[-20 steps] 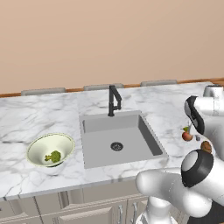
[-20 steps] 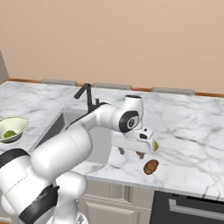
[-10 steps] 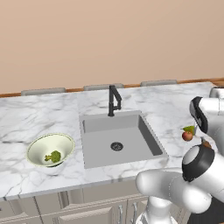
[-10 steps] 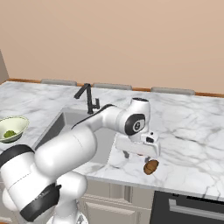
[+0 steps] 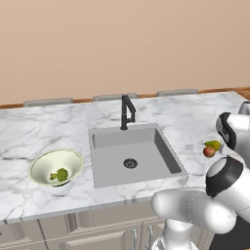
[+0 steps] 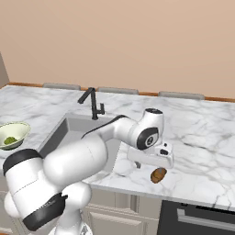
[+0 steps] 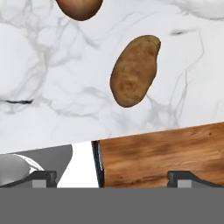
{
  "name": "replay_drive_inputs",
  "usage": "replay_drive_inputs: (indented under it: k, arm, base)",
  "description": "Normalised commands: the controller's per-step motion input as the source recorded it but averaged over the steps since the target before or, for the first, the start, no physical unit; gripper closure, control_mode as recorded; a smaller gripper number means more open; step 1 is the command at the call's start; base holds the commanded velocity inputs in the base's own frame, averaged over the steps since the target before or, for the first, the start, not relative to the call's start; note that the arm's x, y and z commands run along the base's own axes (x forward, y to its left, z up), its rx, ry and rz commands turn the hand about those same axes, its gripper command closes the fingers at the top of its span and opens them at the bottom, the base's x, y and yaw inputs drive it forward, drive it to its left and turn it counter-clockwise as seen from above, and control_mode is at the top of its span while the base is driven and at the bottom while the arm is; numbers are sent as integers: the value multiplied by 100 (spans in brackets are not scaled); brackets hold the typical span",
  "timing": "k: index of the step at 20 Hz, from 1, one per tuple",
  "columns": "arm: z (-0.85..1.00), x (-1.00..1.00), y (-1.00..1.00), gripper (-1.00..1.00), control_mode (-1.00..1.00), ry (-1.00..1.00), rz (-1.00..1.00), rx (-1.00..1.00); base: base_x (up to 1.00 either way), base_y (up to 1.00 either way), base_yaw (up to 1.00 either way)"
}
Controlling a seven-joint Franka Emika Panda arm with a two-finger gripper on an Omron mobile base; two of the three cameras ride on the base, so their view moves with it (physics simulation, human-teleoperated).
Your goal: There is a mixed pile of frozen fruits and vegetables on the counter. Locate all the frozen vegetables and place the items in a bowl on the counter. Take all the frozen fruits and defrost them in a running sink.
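Sitting at the left of the left base view: bowl [image 5: 37,165] on the worktop [image 5: 29,132], already carrying the broccoli [image 5: 59,174], so holding one vegetable of the two. Lying at centre: sink [image 5: 146,142] with its faucet [image 5: 127,111], basin looking dry and bare, no fruit in it yet. Resting at the right edge of that view, touching or nearly so: pear [image 5: 213,144] and apple [image 5: 209,152], both waiting on the marble, untouched.

Having swung lower and toward the front edge over the last second, now hanging right above the potato [image 6: 158,175] at lower centre-right of the right base view. Staying spread wide and carrying nothing: hand [image 7: 113,178], tips showing far apart at the bottom of the hand view. Lying upper centre in that view, tilted on its long axis: potato [image 7: 134,71], with the apple [image 7: 78,5] peeking in at the top edge, near but apart.

Meaning, most likely: lining up for the second vegetable, with the grasp not yet begun and both fruits still to follow.

Watching the edges: potato sitting close to the worktop's front lip, wooden floor showing just below it in the hand view, so risking a roll-off under any sideways nudge. Needing some turn of the wrist, probably, to close across the short axis. Leaving open marble on the potato's right side and a clear lane over the sink toward the bowl.
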Motion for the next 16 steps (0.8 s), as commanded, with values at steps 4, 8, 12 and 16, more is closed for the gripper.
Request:
replay_drive_inputs:
  k: [4,8,12,16]
  arm:
    - [0,0,-21,-100,-100,-14,9,4]
    - [0,11,0,-100,-100,-10,10,0]
    - [0,20,0,-100,-100,-9,7,0]
    - [-1,19,0,-100,-100,-3,6,0]
  base:
    - [0,0,0]
    - [0,0,0]
    - [0,0,0]
    - [0,0,0]
